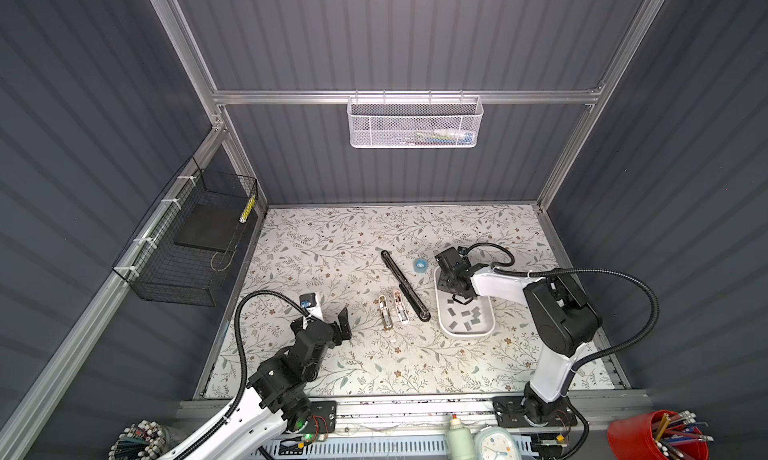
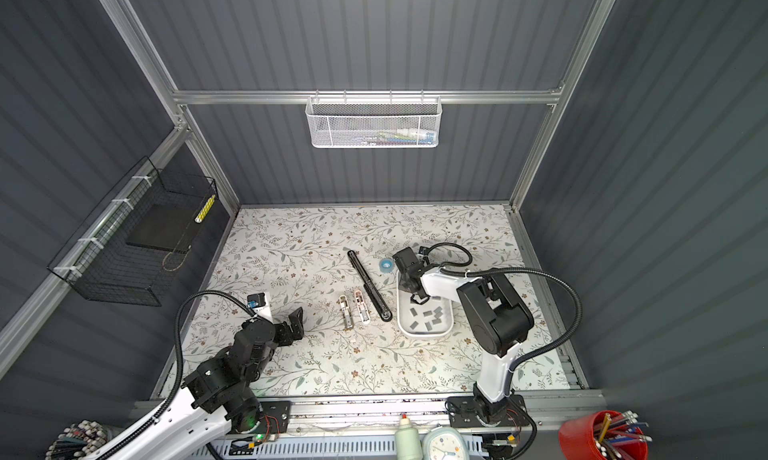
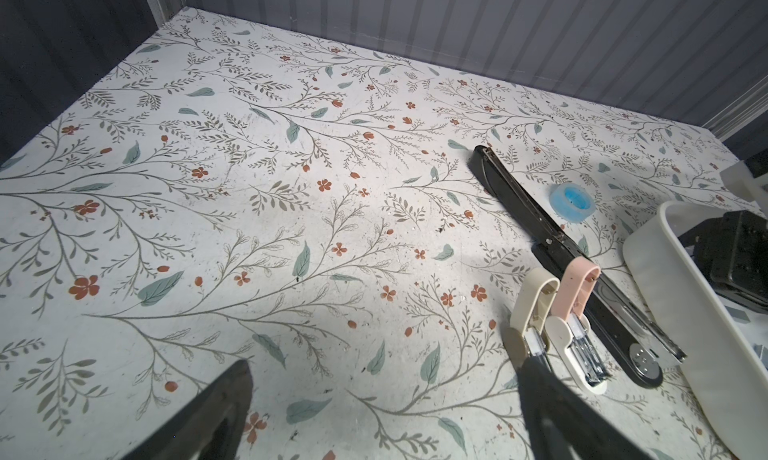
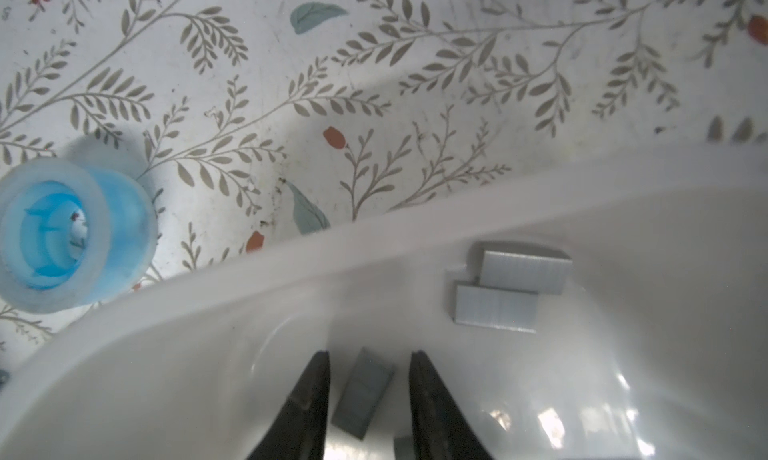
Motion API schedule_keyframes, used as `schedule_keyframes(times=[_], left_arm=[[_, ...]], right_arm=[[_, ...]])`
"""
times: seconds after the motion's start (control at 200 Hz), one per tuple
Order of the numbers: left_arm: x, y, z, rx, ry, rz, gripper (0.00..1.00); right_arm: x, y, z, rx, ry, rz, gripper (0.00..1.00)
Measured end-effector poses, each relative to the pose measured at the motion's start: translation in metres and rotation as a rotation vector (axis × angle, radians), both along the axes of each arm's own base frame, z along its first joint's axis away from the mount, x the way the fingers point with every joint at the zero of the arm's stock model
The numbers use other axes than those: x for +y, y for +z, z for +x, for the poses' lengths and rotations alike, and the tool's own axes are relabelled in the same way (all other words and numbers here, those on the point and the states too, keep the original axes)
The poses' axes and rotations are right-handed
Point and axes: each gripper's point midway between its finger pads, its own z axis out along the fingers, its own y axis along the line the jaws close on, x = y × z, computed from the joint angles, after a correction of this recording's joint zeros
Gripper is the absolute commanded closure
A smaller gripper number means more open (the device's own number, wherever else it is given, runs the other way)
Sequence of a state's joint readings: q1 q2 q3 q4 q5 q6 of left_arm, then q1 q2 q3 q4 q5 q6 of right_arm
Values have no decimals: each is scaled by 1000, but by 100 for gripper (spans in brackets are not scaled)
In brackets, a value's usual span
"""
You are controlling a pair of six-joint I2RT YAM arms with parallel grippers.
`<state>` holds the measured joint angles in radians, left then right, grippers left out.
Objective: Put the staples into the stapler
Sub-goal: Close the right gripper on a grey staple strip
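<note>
Reaching down into the white tray [image 1: 465,335], the right jaws stood partly open, narrowed but not closed. One grey strip [image 4: 363,391] of the staples [image 1: 467,315] lay slantwise between their two dark fingers [image 4: 309,404]. A clear gap showed on one side of the strip, and I could not tell whether the other finger touched it. Nothing was lifted. Two more strips [image 4: 511,291] lay overlapping on the tray floor just past the fingertips, and the rest were scattered on the floor toward the front of the tray.

The black stapler [image 1: 405,285] lay flat on the flowered tabletop [image 1: 332,250], between the two arms' jaws. It was just beside the tray and much nearer the right jaws. A cream stapler [image 1: 385,311] and a pink stapler [image 1: 401,308] lay side by side against its left-jaws side. A blue tape roll [image 4: 62,233] sat outside the tray rim, near the right jaws.

The left jaws were spread wide and held nothing, with the cream stapler nearest their tips.
</note>
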<state>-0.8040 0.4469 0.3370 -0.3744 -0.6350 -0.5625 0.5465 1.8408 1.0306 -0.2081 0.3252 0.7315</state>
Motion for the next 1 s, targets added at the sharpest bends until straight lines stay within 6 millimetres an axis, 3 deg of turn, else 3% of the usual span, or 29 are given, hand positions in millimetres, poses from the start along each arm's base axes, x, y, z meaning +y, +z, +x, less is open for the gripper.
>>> schedule_keyframes(times=[0.4, 1.001], left_arm=[[0, 0, 0, 0, 0, 0, 0], [0, 0, 0, 1, 0, 0, 0]], right_arm=[[0, -1, 4, -3, 0, -17, 77], [2, -1, 7, -4, 6, -17, 84]])
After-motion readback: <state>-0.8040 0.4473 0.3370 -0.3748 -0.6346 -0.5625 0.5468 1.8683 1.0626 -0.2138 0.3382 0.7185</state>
